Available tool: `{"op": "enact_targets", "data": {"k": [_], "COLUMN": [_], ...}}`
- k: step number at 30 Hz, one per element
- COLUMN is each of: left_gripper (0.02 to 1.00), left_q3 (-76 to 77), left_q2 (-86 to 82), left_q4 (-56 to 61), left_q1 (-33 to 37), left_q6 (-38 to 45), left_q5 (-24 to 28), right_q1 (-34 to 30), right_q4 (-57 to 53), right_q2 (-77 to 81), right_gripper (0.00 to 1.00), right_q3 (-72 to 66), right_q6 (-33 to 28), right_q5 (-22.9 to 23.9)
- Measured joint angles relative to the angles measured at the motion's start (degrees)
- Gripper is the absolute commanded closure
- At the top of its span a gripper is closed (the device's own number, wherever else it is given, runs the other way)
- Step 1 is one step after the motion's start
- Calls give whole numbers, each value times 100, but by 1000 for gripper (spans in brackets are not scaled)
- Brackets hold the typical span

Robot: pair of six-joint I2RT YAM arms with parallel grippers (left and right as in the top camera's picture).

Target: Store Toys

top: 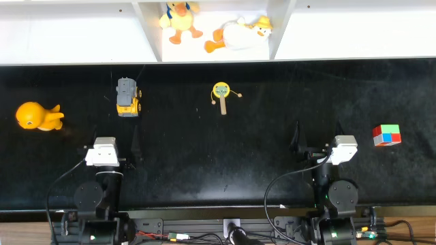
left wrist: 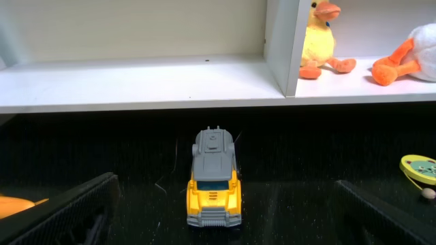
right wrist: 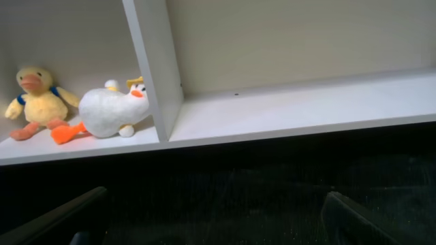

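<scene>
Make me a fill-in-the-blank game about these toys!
1. The shelf holds ___ toys.
2. Beside the yellow duck lies a ___ plush.
3. The ___ stands straight ahead of the left tool.
4. The ___ lies nearest the right tool.
Missing words: two, white, truck, cube.
</scene>
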Motion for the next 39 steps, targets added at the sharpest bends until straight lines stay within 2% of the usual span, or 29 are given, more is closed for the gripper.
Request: {"op": "enact_targets", "data": {"k": [26,31,34,36,39], "left_gripper": [20,25,25,27,25], "left_q3": [37,789,1759,2326,3115], "left_q2": [11,844,1742,2269,3130], "left_q4": [-144,-916,-1572,-1873,-2315], "left_q1": [0,0,74,286,944], "left_q6": [-2,-240,-297,-203,188], "left_q5": [-70,-173,-144,4,595], "right_q1": [0,0,0,0,0], "right_q4": [0,0,-2,-2,-2], "right_q2": [0,0,0,0,0], "right_gripper": [7,7,5,5,7], "right_q3": [0,0,0,0,0], "right_q6": [0,0,0,0,0], "right_q5": [0,-2,-2,-2,-2]}}
